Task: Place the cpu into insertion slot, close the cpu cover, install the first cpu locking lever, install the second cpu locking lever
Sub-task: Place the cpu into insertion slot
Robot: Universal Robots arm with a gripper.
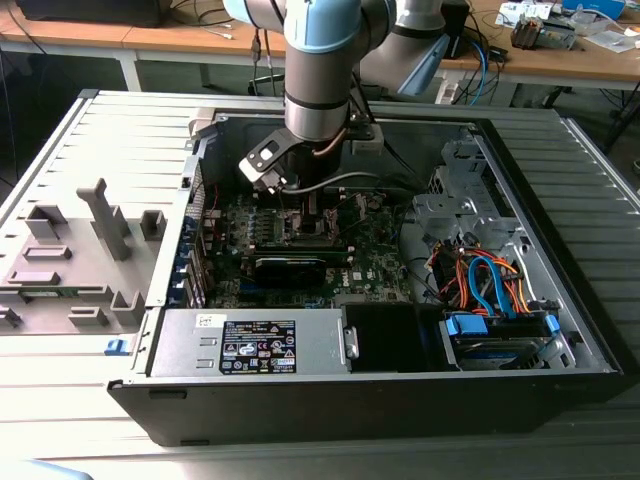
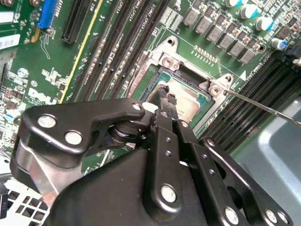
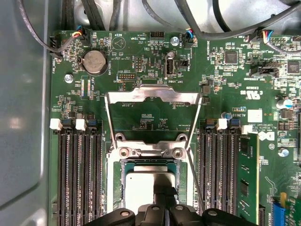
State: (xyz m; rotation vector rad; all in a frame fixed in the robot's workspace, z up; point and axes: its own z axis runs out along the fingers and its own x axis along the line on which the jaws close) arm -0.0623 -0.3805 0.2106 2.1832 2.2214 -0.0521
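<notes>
1. Your arm [image 1: 320, 60] reaches straight down into the open PC case [image 1: 400, 400] in the exterior view, and the claw [image 1: 305, 212] is low over the motherboard [image 1: 375, 262].
2. The cpu [image 3: 143, 188] is lying flat in the slot [image 3: 123, 175] in the first wrist view. Its silvery top faces up, with the slot's rim showing around it.
3. You get the same from the second wrist view. The cpu [image 2: 187, 103] is seated in the slot [image 2: 156, 77], and the claw [image 2: 167, 95] is right on top of it, near one edge.
4. Claw state: the fingertips [image 2: 163, 89] look pinched together with nothing between them, so it's closed and not carrying anything. They seem to touch the cpu's top, or sit just above it, and I can't tell which.
5. The cover [image 3: 153, 92] is open. It's swung back on its hinge at the slot's far edge, and you can see green board through its cut-out.
6. A thin lever [image 2: 263, 106] runs out from the slot's corner over the memory slots [image 2: 254, 89]. In the first wrist view the same kind of lever [image 3: 194, 176] runs right beside the slot.
7. More memory slots [image 3: 80, 179] flank the slot on both sides.
</notes>
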